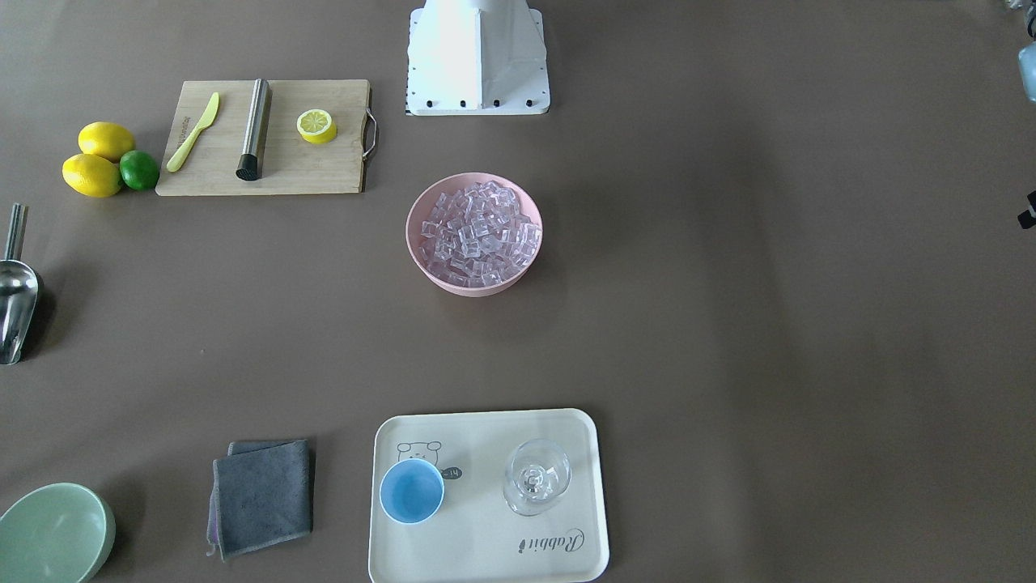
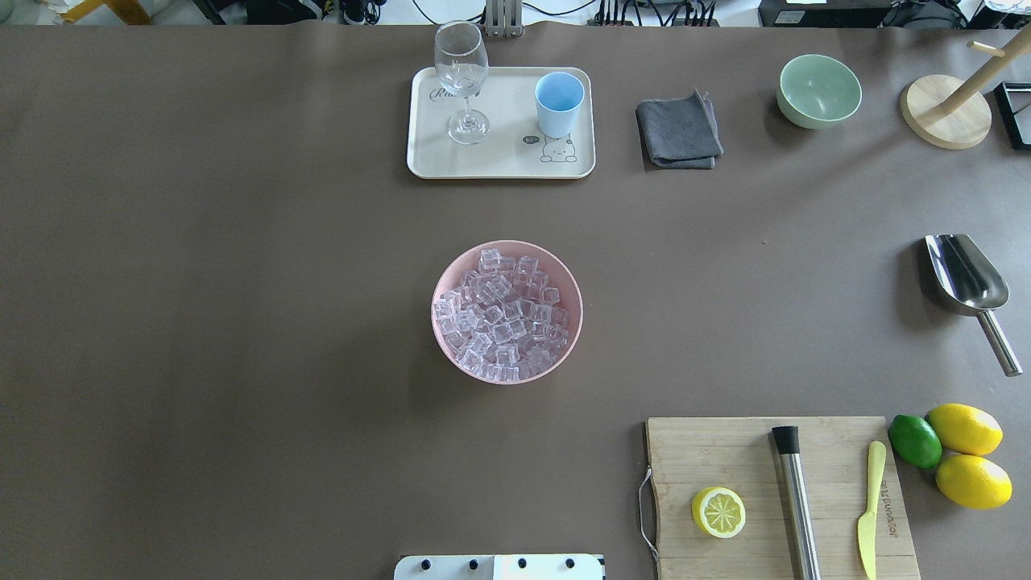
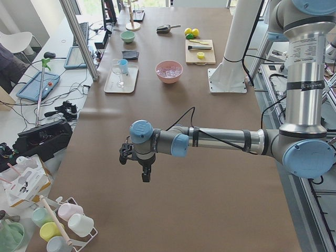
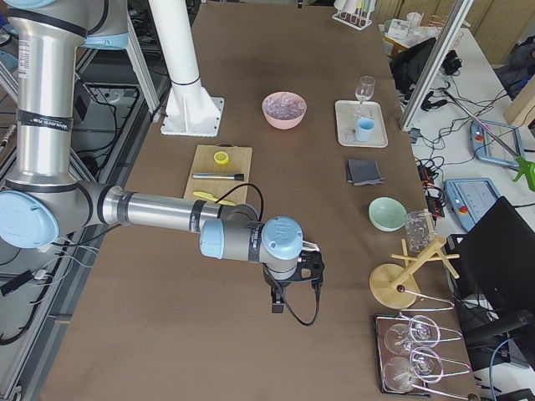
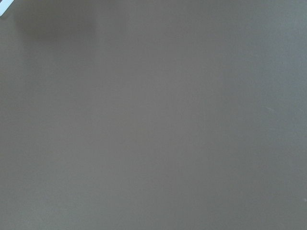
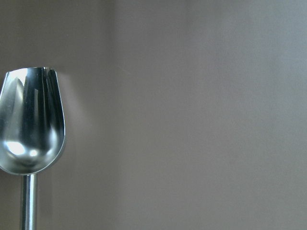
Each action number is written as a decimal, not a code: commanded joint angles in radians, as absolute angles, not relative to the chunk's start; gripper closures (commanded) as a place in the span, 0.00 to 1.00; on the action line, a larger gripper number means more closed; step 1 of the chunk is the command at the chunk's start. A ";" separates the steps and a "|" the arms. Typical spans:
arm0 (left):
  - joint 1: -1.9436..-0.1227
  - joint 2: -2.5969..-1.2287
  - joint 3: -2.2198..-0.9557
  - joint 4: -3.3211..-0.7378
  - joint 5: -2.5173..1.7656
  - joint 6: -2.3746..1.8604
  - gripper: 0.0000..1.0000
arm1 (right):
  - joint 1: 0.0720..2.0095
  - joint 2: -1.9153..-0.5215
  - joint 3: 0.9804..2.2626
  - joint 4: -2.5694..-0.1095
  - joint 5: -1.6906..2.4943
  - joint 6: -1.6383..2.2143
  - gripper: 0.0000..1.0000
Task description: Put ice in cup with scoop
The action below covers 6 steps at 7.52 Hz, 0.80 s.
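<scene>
Scoop (image 2: 966,282) lies free on table (image 2: 242,322) — left gripper (image 3: 145,172) and right gripper (image 4: 277,303): cannot tell if open

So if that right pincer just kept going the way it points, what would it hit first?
Most likely the bare table: the right pincer points straight down, and its wrist camera shows plain brown surface ahead, with the scoop off to one side.

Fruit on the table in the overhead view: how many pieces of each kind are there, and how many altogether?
Whole lemons: 2
Lime: 1
Lemon half, on the cutting board: 1
Total: 4
</scene>
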<state>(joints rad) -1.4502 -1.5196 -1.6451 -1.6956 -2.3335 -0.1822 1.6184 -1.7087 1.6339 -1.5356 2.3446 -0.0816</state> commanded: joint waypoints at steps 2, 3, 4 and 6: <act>-1.448 -1.551 -1.702 -1.697 -2.329 -0.183 0.02 | 1.618 -1.707 1.626 -1.536 2.345 -0.071 0.00; -1.431 -1.554 -1.701 -1.732 -2.327 -0.183 0.02 | 1.618 -1.707 1.631 -1.536 2.339 -0.068 0.00; -1.392 -1.552 -1.691 -1.814 -2.310 -0.184 0.02 | 1.618 -1.709 1.643 -1.537 2.341 -0.022 0.01; -1.367 -1.558 -1.707 -1.878 -2.276 -0.183 0.02 | 1.618 -1.712 1.675 -1.534 2.338 0.148 0.00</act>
<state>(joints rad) -1.3897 -1.5533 -1.6946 -1.8260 -2.2925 -0.1831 1.6184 -1.7094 1.6492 -1.5353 2.3401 0.0380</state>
